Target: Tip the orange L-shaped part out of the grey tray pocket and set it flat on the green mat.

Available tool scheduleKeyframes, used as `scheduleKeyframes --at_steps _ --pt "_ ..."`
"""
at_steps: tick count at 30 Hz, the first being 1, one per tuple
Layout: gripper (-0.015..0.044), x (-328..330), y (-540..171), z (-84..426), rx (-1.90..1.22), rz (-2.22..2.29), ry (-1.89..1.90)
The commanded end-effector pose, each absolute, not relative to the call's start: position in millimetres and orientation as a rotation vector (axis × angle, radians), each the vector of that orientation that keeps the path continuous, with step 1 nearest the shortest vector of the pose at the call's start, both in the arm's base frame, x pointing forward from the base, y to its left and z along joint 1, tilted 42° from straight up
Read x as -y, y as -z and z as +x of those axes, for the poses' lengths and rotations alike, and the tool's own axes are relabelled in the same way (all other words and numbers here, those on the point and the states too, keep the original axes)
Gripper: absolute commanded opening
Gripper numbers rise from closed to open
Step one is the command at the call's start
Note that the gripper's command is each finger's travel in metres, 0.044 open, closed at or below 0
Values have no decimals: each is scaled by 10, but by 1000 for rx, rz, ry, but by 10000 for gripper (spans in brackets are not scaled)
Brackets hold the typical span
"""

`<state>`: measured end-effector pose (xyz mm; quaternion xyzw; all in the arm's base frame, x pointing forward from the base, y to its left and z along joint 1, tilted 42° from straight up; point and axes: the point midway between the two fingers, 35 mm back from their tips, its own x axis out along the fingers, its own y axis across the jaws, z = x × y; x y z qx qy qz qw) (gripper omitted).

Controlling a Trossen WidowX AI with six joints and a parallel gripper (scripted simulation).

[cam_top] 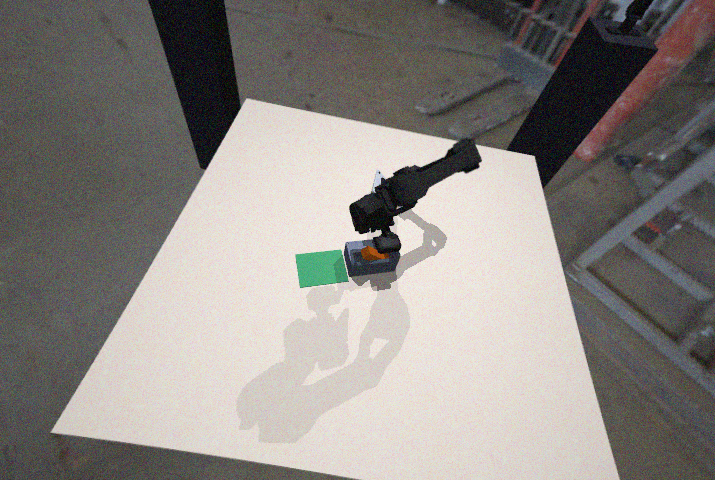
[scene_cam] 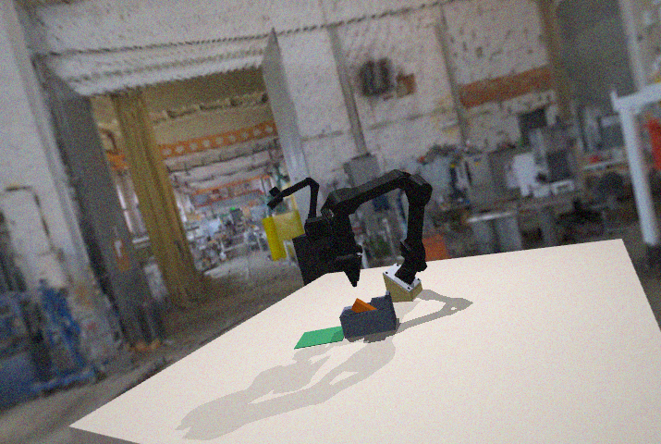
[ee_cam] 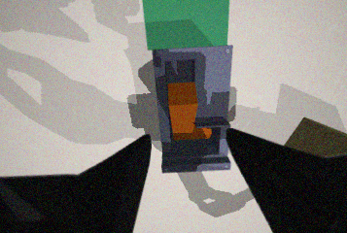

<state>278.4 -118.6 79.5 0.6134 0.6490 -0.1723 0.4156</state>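
A matt, smooth cream surface is shown by the table (cam_top: 199,350). The orange part (ee_cam: 182,107) looks like smooth, matt plastic, and the grey tray (ee_cam: 217,73) likewise. The green mat (ee_cam: 188,21) appears flat and unglossed. The hand (ee_cam: 188,182) is seen as matt black.

Orange L-shaped part (ee_cam: 183,107): tilted in pocket of grey tray (ee_cam: 219,73), one end raised above tray top, other end down inside; short foot of L low, at tray end away from mat. Not flush.

Grey tray: rectangular block, standing on desk (cam_top: 256,350), pocket partly exposed beside part.

Green mat (cam_top: 320,268): flat thin square on desk, touching tray's end; bare, part not on it.
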Motion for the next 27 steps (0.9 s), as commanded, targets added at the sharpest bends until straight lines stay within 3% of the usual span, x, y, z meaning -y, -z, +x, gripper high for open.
scheduleKeyframes --at_steps 1,27 --pt "280 1168 -747 2809 -1630 1553 456" --pt "280 834 -359 2867 -1629 1554 454"
